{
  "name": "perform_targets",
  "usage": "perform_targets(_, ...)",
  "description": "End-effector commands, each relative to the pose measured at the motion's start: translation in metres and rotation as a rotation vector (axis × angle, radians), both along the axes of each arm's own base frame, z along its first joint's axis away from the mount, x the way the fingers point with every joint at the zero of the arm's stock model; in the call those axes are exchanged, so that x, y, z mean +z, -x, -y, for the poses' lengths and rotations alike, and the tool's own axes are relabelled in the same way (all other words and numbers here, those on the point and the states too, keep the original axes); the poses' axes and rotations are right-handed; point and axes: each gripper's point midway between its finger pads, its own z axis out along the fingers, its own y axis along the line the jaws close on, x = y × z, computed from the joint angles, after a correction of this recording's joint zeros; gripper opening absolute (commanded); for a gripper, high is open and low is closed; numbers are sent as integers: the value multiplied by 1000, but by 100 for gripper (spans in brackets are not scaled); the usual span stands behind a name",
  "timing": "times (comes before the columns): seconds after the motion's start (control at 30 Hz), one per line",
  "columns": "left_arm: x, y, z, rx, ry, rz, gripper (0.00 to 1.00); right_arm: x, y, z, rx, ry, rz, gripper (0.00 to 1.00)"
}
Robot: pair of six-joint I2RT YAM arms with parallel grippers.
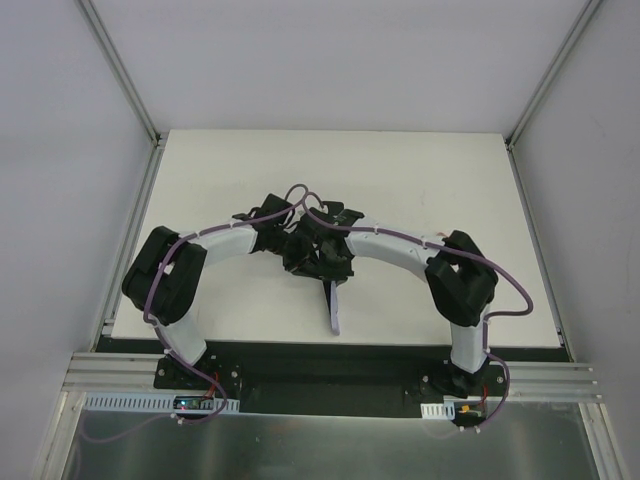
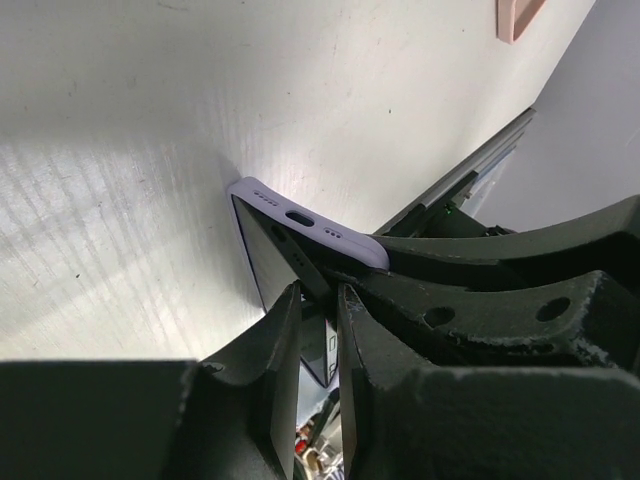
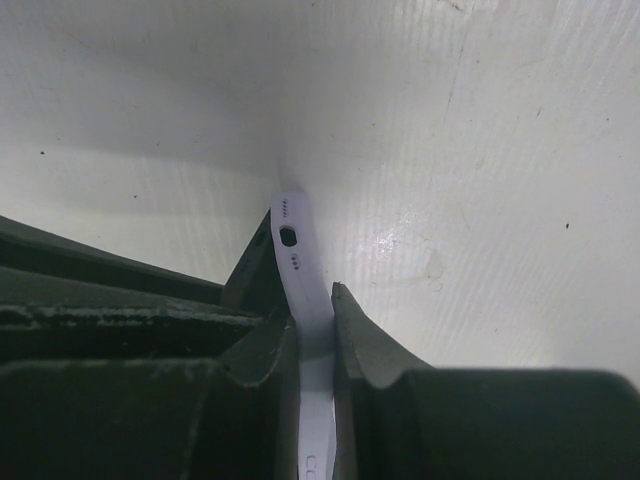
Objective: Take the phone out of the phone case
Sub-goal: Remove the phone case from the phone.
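Mid-frame, phone case (image 3: 293, 250): stood on edge, so we reach both faces.
Right gripper (image 3: 315, 320): pinching its lilac rim as an anchor.
Left gripper (image 2: 320, 310): pinching the phone (image 2: 265, 250), likely to peel it out.

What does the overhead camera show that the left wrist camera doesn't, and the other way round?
Only overhead: the left arm and right arm whole, and the full table.
Only the left wrist: the port cutouts in the end of the case, the dark phone inside it, and a pinkish thing at the top edge, too cropped to identify.
Both: the lilac case, with the left gripper and right gripper closed on it.
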Motion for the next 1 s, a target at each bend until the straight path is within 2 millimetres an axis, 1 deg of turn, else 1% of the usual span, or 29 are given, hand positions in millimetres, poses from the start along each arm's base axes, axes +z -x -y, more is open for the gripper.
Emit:
perform_targets(0.0,-78,101,-78,-179,-432,-237,3,11,-11,14,-62,-18,53,2)
perform_targets(0.2,-79,101,-79,-201,-434,-236,1,36,-20,23,-94,-55,109,1)
perform_targets(0.37,-82,107,-89,-240,-468,-238,0,61,-26,33,-104,-47,179,1)
perform_targets(0.47,-81,110,-94,-256,-483,-237,0,72,-30,42,-111,-23,218,2)
perform_targets(0.6,-77,108,-93,-266,-480,-230,0,76,-31,46,-110,-7,232,1)
perform_targets(0.8,-69,107,-92,-296,-469,-215,0,81,-35,60,-126,41,263,2)
perform_targets(0.87,-65,109,-90,-302,-450,-221,0,82,-36,65,-140,53,272,1)
perform_targets(0.97,-57,109,-80,-300,-387,-230,0,82,-39,69,-146,73,282,1)
